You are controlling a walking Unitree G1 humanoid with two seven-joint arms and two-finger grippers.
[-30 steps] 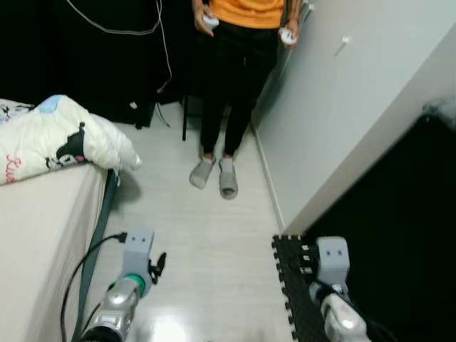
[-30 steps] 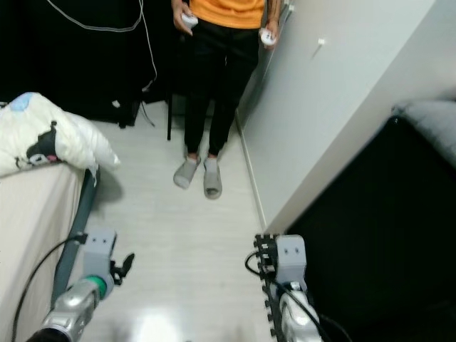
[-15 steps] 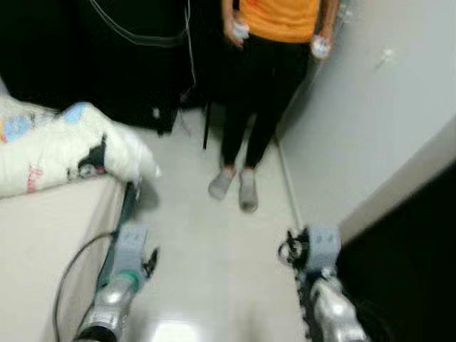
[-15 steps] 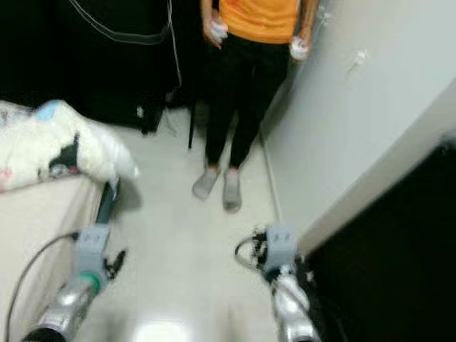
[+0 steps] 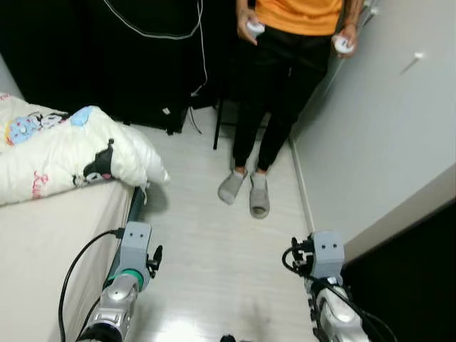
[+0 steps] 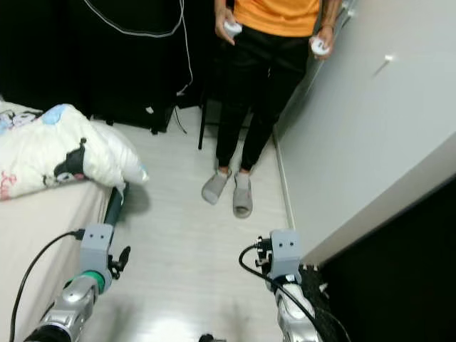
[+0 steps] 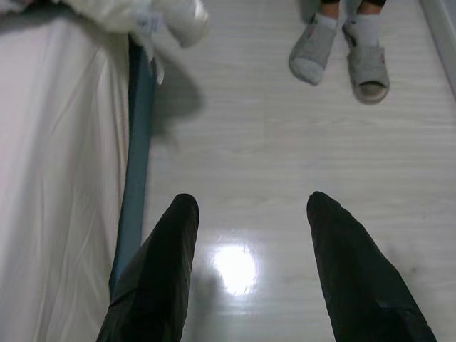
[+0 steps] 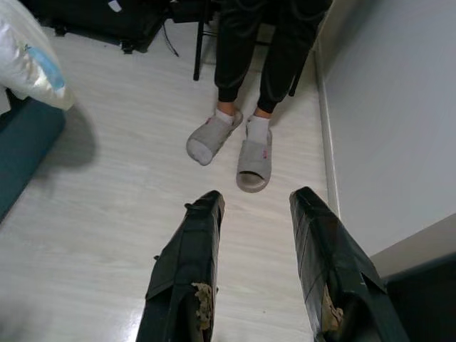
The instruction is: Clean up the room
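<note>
Left arm: silver tube, green ring, grey box-shaped wrist housing, black cable looping beside it. Right arm: silver, matching grey housing, black cable coiled at the wrist. Grippers: long, glossy black fingers; worn patches on right fingers.

A home bedroom; a bed bears a cartoon-print duvet; a person's slippers on pale flooring.

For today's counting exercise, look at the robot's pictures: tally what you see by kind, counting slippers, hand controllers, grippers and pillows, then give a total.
Slippers: 2
Hand controllers: 2
Grippers: 2, left gripper and right gripper, both open
Pillows: 1
Total: 7
</note>
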